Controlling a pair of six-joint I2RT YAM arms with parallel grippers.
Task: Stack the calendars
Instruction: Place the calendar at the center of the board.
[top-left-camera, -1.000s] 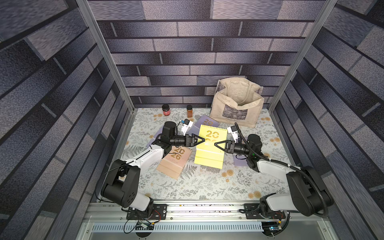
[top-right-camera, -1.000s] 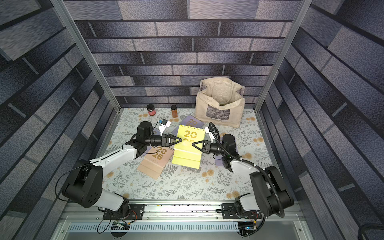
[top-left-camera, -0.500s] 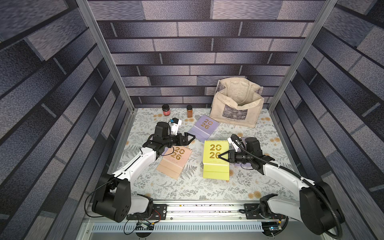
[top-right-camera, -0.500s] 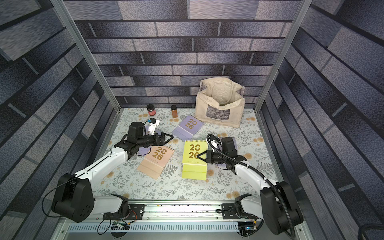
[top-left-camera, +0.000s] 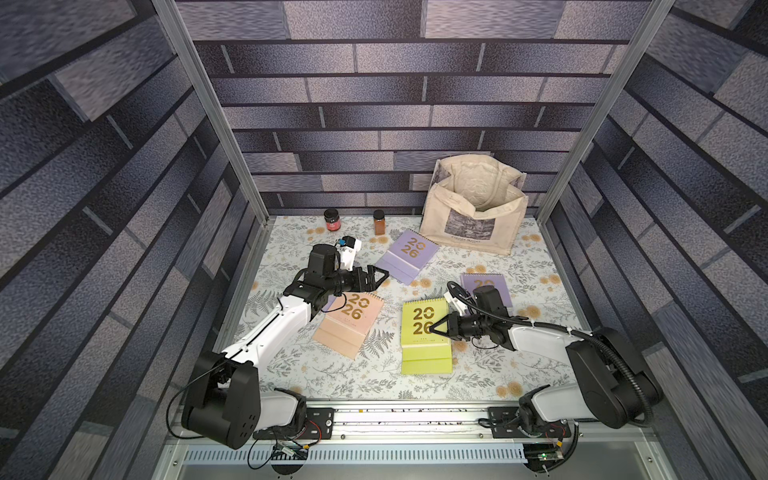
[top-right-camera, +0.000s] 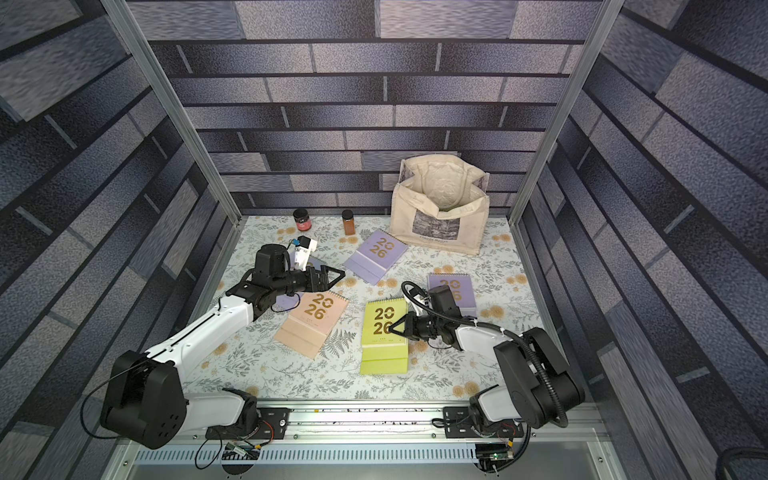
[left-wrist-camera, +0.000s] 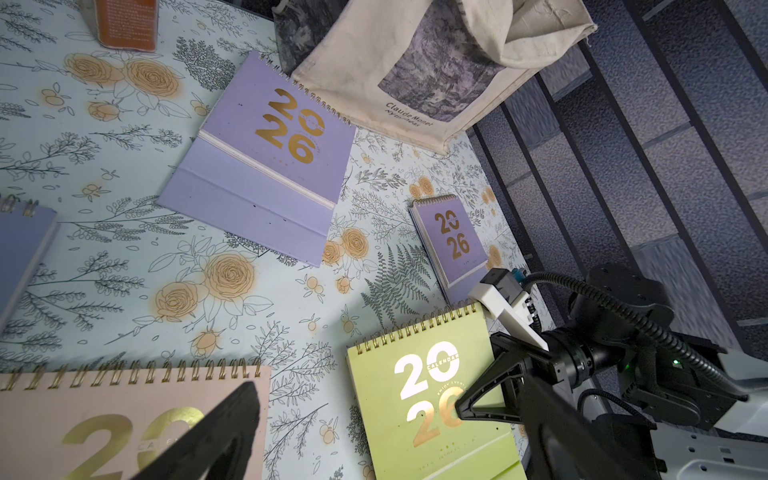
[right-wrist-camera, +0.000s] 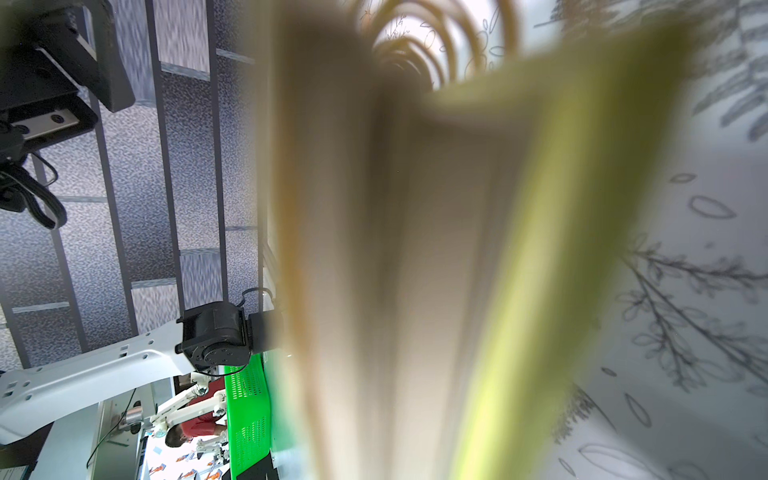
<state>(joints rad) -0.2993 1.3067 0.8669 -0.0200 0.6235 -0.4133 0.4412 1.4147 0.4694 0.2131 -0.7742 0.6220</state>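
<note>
- At your right gripper, what is there?
- My jaws are closed on the right edge of the yellow calendar, cover up, at the front centre of the mat. Whether it touches the mat, I cannot tell.
- And the left gripper?
- Wide open, holding nothing, above the mat between the peach calendar and the back lilac calendar. The second lilac calendar lies behind my right wrist, the third lilac calendar near the peach calendar. The bag stands at the back.

Yellow-green calendar a close blur
</note>
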